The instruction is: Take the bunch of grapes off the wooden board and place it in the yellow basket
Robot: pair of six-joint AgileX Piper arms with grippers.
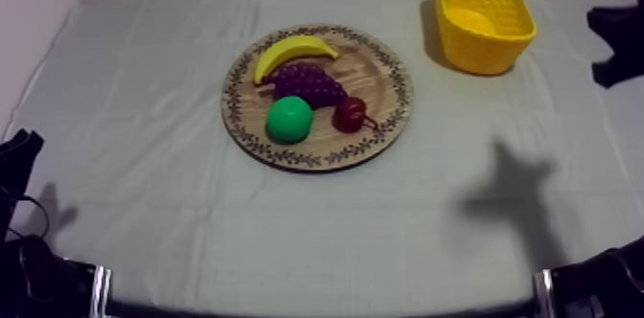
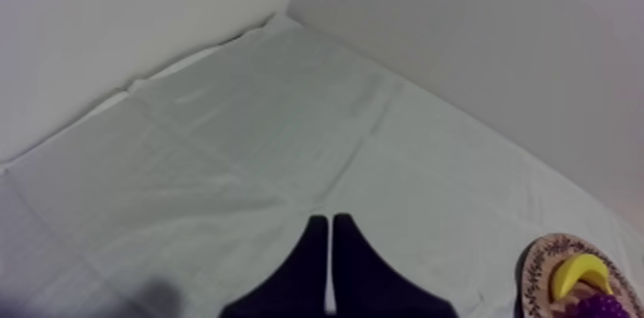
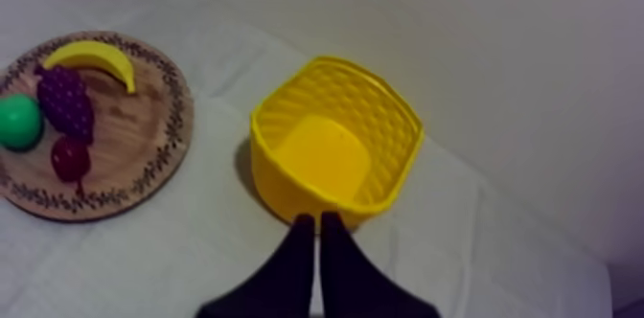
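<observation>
Grapes [image 1: 309, 82] on the board [image 1: 385, 80], banana [image 1: 292, 52] just behind, basket [image 1: 482, 17] far right — left gripper [image 2: 331, 218] over bare cloth [image 2: 240, 149], fingers together, right gripper [image 3: 318, 216] beside the basket, fingers together too

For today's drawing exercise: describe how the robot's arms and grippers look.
The left gripper and right gripper each have two plain black fingers, broad at the base, tapering to narrow tips. No markings show. The left arm and right arm are black.

Grapes [image 1: 309, 82] on board [image 1: 379, 78], banana [image 1: 292, 52] just behind; basket [image 1: 482, 52] right of board, apart.
</observation>
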